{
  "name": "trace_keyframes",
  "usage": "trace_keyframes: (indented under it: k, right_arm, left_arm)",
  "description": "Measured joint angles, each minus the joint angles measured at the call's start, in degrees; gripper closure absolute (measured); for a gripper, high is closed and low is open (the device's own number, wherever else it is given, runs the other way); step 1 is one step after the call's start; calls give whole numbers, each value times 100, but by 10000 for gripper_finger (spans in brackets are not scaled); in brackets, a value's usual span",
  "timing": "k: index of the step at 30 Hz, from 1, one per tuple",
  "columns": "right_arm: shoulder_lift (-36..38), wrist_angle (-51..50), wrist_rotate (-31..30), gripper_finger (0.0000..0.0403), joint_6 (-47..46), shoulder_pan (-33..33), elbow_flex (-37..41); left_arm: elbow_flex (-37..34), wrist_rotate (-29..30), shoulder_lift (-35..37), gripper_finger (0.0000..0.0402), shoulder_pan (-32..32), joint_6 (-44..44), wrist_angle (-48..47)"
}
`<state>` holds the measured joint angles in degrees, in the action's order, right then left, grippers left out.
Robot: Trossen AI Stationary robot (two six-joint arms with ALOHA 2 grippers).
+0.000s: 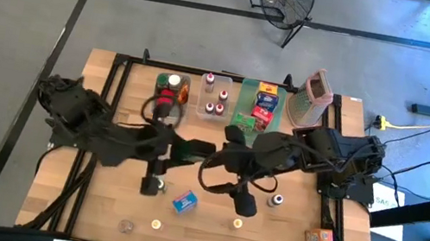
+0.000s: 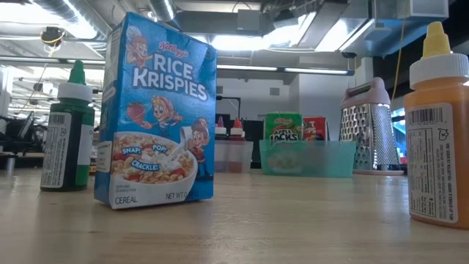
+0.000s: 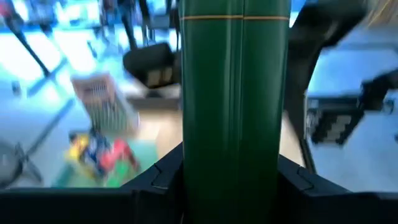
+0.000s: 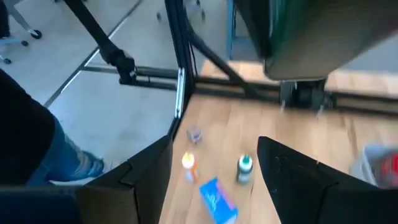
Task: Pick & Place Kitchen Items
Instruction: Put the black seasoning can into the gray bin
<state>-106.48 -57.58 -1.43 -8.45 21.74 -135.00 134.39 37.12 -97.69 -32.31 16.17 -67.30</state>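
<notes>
A tall dark green container [image 3: 233, 93] with a thin yellow line near one end stands between the fingers of my left gripper [image 3: 230, 171], which is shut on it over the middle of the table [image 1: 212, 148]. My right gripper [image 4: 214, 152] hovers close by [image 1: 219, 172], open, with nothing between its fingers; the green container [image 4: 298, 31] shows blurred beyond it. Loose kitchen items stand on the near part of the table: a blue cereal box [image 1: 184, 201], a green-capped bottle [image 4: 244, 167], an orange-capped bottle [image 4: 188, 163] and a small clear jar [image 1: 125, 226]. My left gripper pinches the green container by two opposite sides [image 3: 186, 158], one finger [image 3: 155, 177] on each side. The fingers lie across it and slant a little downward toward the table's far right. The container runs on past the fingers, lifted clear of the table.
At the far edge stand a clear bin [image 1: 214, 103] with small bottles, a green tray [image 1: 253, 114] with food boxes, a pinkish grater [image 1: 313, 98] and jars [image 1: 171, 89]. An orange box [image 1: 319, 240] and a small bottle [image 1: 275, 201] are at the near right.
</notes>
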Motion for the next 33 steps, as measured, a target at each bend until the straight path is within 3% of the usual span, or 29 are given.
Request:
trace_keyframes:
  k: [8,14,24,33]
  right_arm:
    - [238,1372,-63,165,626,22,0]
    - [538,2038,-910,165,1455,212,0]
    - [497,4011,-1095,165,3248,513,0]
    - [359,4043,-1052,156,3463,502,0]
  left_arm:
    - [4,737,97,262,-512,-1498,1791]
    - [4,1213,123,261,-865,-2533,2919]
    - [2,1204,64,261,-755,-2821,3722]
    - [2,1073,-12,261,-722,-2940,3910]
